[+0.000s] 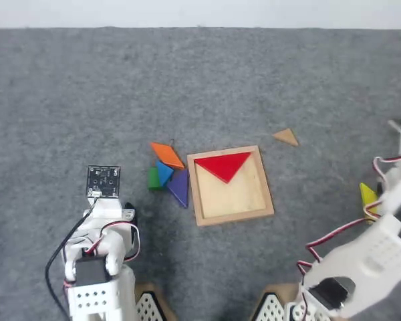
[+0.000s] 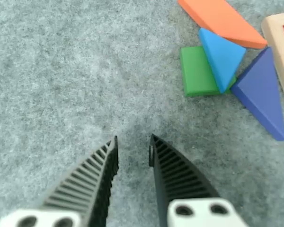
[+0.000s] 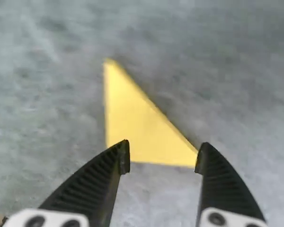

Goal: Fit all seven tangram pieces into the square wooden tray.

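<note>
Yellow triangle (image 3: 132, 127), edge between spread right fingers (image 3: 102, 177)

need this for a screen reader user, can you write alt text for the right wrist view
A yellow triangle lies flat on a grey mat, just ahead of the right gripper. The gripper's two black ribbed fingers are open, with their tips at either end of the triangle's near edge.
</note>
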Motion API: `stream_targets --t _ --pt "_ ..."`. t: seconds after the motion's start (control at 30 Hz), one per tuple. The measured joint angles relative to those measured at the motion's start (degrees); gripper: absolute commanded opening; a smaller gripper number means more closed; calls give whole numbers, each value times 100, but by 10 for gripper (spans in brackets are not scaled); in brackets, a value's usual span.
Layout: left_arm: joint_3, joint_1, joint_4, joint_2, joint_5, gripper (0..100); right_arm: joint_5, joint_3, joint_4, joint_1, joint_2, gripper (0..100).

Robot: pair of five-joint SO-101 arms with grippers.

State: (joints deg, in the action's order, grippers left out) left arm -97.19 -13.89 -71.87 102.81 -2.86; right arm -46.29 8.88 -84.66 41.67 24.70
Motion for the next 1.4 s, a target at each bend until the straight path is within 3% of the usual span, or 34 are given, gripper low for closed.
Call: stream_targets --t 0.13,0.37,0.53,1.0,1.4 --pt "0 0 0 0 0 100 -185 -9 -79 246 -193 236" --pt "0 0 0 0 0 100 -3077 -976 -492 229 -308 406" --pt "0 0 0 0 0 100 -3938 -1556 -237 132 -721 433" --pt "0 0 0 0 0 100 -4114 -2901 1503 -325 -1178 432" --pt "0 0 0 0 0 100 -4114 -2813 1688 -255 -844 408"
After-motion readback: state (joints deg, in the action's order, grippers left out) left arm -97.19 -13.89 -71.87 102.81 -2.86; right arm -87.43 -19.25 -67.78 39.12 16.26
